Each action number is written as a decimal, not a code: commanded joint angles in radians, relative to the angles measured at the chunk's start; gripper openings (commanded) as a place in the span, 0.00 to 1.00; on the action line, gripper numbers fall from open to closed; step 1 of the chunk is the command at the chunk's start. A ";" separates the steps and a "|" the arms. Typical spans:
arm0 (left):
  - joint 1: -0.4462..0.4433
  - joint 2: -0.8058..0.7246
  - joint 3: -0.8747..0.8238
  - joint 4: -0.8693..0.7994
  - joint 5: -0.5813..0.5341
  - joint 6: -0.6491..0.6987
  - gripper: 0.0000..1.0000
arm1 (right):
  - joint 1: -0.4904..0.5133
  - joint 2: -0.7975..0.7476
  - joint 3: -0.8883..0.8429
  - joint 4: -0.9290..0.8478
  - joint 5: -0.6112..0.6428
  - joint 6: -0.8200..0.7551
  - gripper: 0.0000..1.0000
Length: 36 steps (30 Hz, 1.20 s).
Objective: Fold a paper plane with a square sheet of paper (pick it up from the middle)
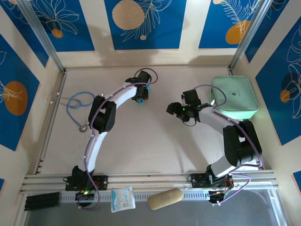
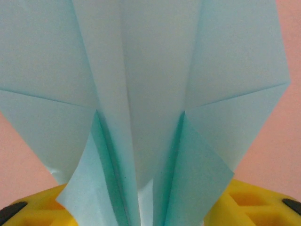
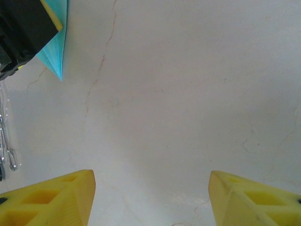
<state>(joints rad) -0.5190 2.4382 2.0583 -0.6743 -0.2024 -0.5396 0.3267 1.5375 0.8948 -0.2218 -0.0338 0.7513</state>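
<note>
Light-blue paper, top view: the small light-blue folded paper plane (image 1: 140, 102) shows as a sliver under the left jaws, at the upper middle of the frame. Whether it touches the pale table (image 1: 155, 146) I cannot tell.
Right jaws, top view: right of centre, well apart from the plane, with nothing in them.
Mint-green rounded zip case (image 1: 235, 99): upper right, shut, so its contents are hidden.
White snack packet (image 1: 123, 198): bottom edge, below the arm bases and just beside a tan oblong roll (image 1: 164, 198). What it holds cannot be told.
Plane, left wrist view: seen close, its centre fold runs up the middle with wings spread to either side. The lower folds drop between the yellow pads (image 2: 254, 202).
Left jaws: partly apart with the paper between them. Whether they pinch it or stand loose around it I cannot tell.
Right jaws, right wrist view: yellow fingers (image 3: 51, 197) sit wide apart in the bottom corners, with bare table between.
Plane tip, right wrist view: a blue point at upper left, under the black wrist body (image 3: 21, 33).
Step in hand: the folding looks finished, so this is probably the hand-off to the table.
Doing it well: part the pads evenly, then rise straight so they do not drag the loose flaps. The right arm should keep clear.
</note>
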 commanded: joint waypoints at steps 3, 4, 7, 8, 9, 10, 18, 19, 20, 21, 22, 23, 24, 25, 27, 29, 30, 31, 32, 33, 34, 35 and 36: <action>0.004 0.022 0.022 -0.045 0.044 0.018 0.53 | -0.004 0.001 0.031 -0.025 0.004 0.002 0.65; 0.004 0.011 0.026 -0.044 0.046 0.018 0.54 | -0.004 0.000 0.033 -0.028 0.007 0.000 0.66; 0.004 -0.039 0.026 -0.034 0.055 0.010 0.57 | -0.005 -0.002 0.040 -0.037 0.017 -0.004 0.66; 0.004 -0.056 0.026 -0.031 0.058 0.006 0.59 | -0.006 -0.003 0.042 -0.041 0.022 -0.006 0.66; 0.004 -0.077 0.024 -0.030 0.058 -0.001 0.61 | -0.007 -0.005 0.044 -0.044 0.026 -0.007 0.66; 0.004 -0.096 0.018 -0.026 0.058 -0.009 0.62 | -0.008 -0.006 0.046 -0.047 0.029 -0.008 0.66; 0.005 -0.285 -0.106 0.032 0.021 -0.034 0.70 | -0.031 -0.065 0.069 -0.090 0.075 -0.040 0.68; 0.005 -0.311 -0.125 0.039 0.013 -0.030 0.71 | -0.033 -0.077 0.073 -0.096 0.084 -0.051 0.68; 0.007 -0.343 -0.148 0.051 0.004 -0.025 0.72 | -0.036 -0.090 0.080 -0.103 0.093 -0.063 0.69; 0.009 -0.378 -0.173 0.064 -0.005 -0.021 0.73 | -0.039 -0.109 0.089 -0.114 0.108 -0.083 0.71; 0.011 -0.411 -0.197 0.075 -0.013 -0.016 0.74 | -0.039 -0.121 0.095 -0.121 0.123 -0.097 0.72; 0.016 -0.454 -0.232 0.093 -0.024 -0.010 0.75 | -0.041 -0.142 0.099 -0.124 0.141 -0.122 0.75; 0.019 -0.503 -0.275 0.115 -0.042 0.000 0.78 | -0.041 -0.166 0.100 -0.121 0.162 -0.154 0.79; 0.021 -0.547 -0.314 0.137 -0.073 0.014 0.80 | -0.039 -0.187 0.096 -0.114 0.190 -0.177 0.82; 0.022 -0.661 -0.440 0.192 -0.160 0.045 0.90 | -0.042 -0.238 0.077 -0.086 0.249 -0.243 0.90; 0.028 -0.777 -0.583 0.268 -0.255 0.075 1.00 | -0.042 -0.280 0.049 -0.045 0.304 -0.314 0.95; 0.035 -0.842 -0.670 0.316 -0.301 0.087 0.99 | -0.043 -0.303 0.023 -0.013 0.344 -0.355 0.97; 0.043 -0.896 -0.746 0.361 -0.339 0.098 0.99 | -0.043 -0.317 0.005 0.010 0.392 -0.376 0.97; 0.055 -0.955 -0.842 0.426 -0.374 0.109 0.99 | -0.043 -0.329 -0.014 0.030 0.435 -0.386 0.98; 0.074 -1.020 -0.932 0.476 -0.399 0.113 0.99 | -0.049 -0.340 -0.044 0.063 0.483 -0.403 0.98; 0.093 -1.069 -1.006 0.514 -0.411 0.113 0.99 | -0.053 -0.347 -0.070 0.095 0.510 -0.417 0.98; 0.116 -1.123 -1.082 0.553 -0.425 0.115 0.99 | -0.055 -0.354 -0.104 0.140 0.541 -0.439 0.98; 0.140 -1.173 -1.166 0.598 -0.445 0.115 0.99 | -0.059 -0.357 -0.140 0.193 0.570 -0.464 0.98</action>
<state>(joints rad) -0.4297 1.3495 1.0443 -0.2359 -0.5213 -0.4591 0.2798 1.1854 0.8326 -0.1490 0.3763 0.3943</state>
